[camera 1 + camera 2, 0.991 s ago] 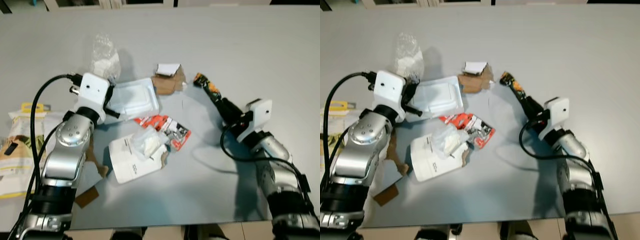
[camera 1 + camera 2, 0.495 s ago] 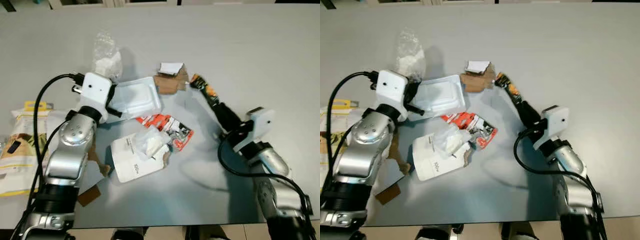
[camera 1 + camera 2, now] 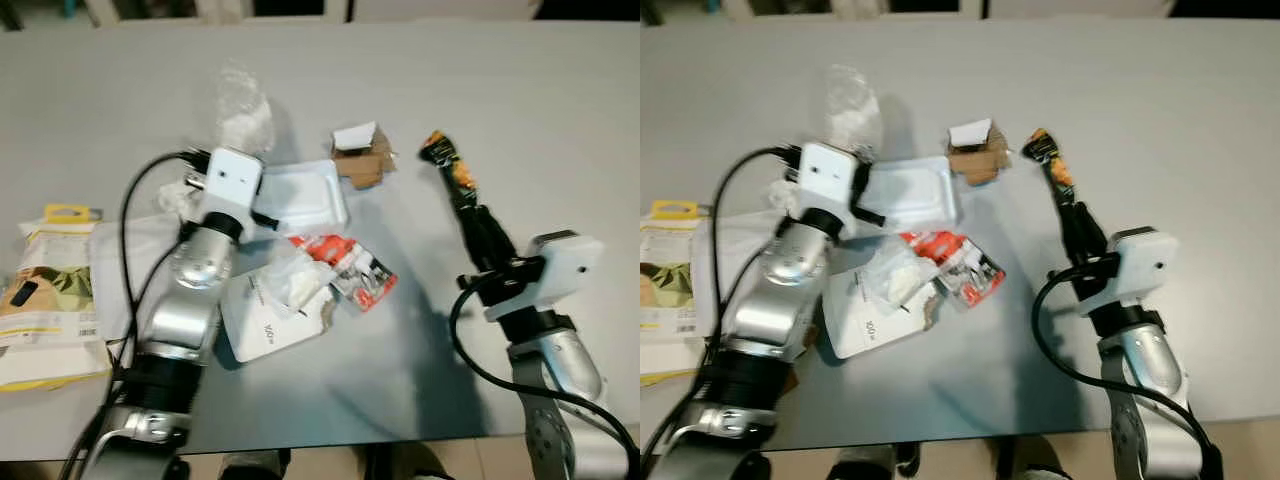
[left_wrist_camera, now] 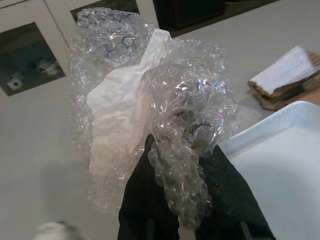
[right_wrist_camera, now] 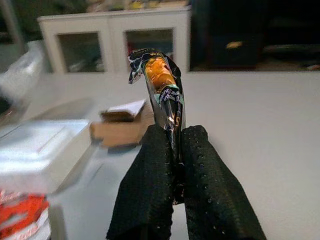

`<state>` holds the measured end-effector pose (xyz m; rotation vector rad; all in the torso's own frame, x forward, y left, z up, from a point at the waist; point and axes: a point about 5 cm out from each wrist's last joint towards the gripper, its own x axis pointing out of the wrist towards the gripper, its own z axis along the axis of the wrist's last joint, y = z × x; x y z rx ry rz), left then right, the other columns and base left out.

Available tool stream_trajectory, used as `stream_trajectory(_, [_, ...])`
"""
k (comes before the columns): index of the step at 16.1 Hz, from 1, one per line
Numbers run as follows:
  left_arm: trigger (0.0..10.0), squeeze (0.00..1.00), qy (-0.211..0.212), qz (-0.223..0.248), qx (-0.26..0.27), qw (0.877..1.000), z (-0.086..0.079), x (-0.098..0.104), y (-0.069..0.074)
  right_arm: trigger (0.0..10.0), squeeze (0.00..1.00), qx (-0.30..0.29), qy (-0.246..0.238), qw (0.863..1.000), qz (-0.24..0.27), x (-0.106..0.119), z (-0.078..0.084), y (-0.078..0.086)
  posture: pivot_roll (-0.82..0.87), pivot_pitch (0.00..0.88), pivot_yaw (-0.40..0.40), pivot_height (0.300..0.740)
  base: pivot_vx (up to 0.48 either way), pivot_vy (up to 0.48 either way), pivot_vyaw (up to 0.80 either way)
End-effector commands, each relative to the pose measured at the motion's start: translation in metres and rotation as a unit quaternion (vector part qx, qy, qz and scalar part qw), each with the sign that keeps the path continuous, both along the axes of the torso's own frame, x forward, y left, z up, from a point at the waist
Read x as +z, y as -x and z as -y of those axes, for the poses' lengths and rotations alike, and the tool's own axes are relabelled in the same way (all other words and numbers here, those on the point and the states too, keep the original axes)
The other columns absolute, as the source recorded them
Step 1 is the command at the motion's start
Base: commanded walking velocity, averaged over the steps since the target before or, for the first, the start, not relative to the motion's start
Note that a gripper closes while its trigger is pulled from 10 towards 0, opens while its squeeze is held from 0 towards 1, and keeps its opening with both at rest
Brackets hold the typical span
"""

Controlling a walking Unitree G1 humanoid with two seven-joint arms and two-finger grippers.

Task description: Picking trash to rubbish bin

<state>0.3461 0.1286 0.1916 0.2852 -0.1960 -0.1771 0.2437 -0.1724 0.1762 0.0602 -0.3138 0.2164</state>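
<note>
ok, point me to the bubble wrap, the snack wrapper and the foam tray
bubble wrap (image 4: pixel 150 100): left wrist view, middle of the wad, above the pincer.
snack wrapper (image 5: pixel 162 92): right wrist view, orange print near its upper end.
foam tray (image 3: pixel 305 195): left eye view, centre of its white face.

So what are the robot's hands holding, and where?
Right gripper: snack wrapper, pinched at its lower end. Left gripper: bubble wrap, by its bottom edge.
</note>
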Motion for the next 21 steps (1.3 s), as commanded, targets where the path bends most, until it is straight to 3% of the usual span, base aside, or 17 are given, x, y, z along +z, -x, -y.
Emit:
stream_trajectory(1, [10.0,0.0,0.002,0.004,-0.003,1.0,0.007,-0.001,-0.001,0.0,0.0,-0.008,-0.005,1.0,0.001,0.004,-0.003,0.007,0.19,0.142,-0.018,0.74,0.0,0.0,0.0])
stream_trajectory(3, [10.0,0.0,0.012,0.011,-0.009,1.0,0.017,-0.002,-0.003,0.0,0.0,-0.018,-0.017,1.0,-0.003,0.004,-0.004,0.01,0.17,0.116,-0.027,0.74,0.0,0.0,0.0])
stream_trajectory(4, [10.0,0.0,0.021,0.025,-0.014,0.999,0.028,0.0,-0.004,3.3,0.0,-0.035,-0.028,0.999,-0.006,0.006,-0.005,0.013,0.16,0.092,-0.034,0.74,0.0,0.0,0.0])
stream_trajectory(6, [10.0,0.0,0.021,0.052,-0.017,0.998,0.037,0.007,-0.005,2.4,0.0,-0.043,-0.03,0.999,-0.005,0.008,-0.007,0.013,0.15,0.076,-0.039,0.74,0.0,0.0,0.0])
stream_trajectory(7, [10.0,0.0,0.016,0.069,-0.023,0.997,0.04,0.011,-0.004,9.8,0.0,-0.052,-0.03,0.998,-0.003,0.01,-0.007,0.014,0.15,0.071,-0.04,0.74,0.0,0.0,0.0])
stream_trajectory(11, [10.0,0.0,0.0,0.072,-0.02,0.997,0.029,0.004,-0.003,10.0,0.0,-0.075,-0.026,0.997,-0.009,0.011,-0.004,0.019,0.14,0.071,-0.036,0.74,0.0,0.0,0.54])
stream_trajectory(14, [10.0,0.0,-0.008,0.068,-0.028,0.997,0.031,-0.004,0.003,10.0,0.0,-0.077,-0.018,0.997,-0.015,0.008,-0.005,0.021,0.14,0.072,-0.033,0.74,0.0,0.0,0.8])
stream_trajectory(21, [10.0,0.0,-0.008,0.073,-0.03,0.997,0.035,0.001,0.0,10.0,0.0,-0.079,-0.025,0.996,-0.018,0.007,-0.007,0.019,0.14,0.067,-0.029,0.74,0.0,0.0,0.8])
